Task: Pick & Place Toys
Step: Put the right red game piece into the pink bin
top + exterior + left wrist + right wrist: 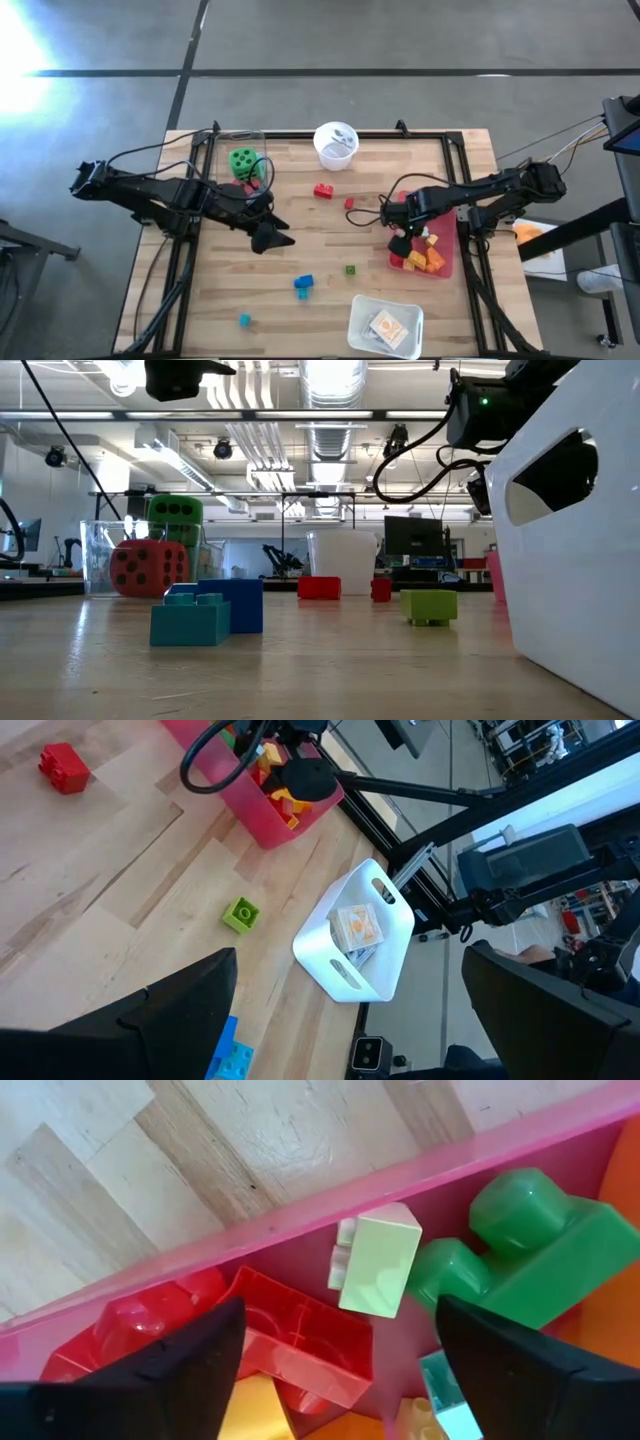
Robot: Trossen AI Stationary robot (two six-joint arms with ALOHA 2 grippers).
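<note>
Pale green brick [375, 1260] between open right gripper [335, 1370] fingers, in pink bin [400, 1175]

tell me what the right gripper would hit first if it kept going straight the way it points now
Most likely the bricks in the pink bin: the open right gripper points down into it, with the pale green brick and a red brick straight ahead. Which comes first is unclear.
</note>
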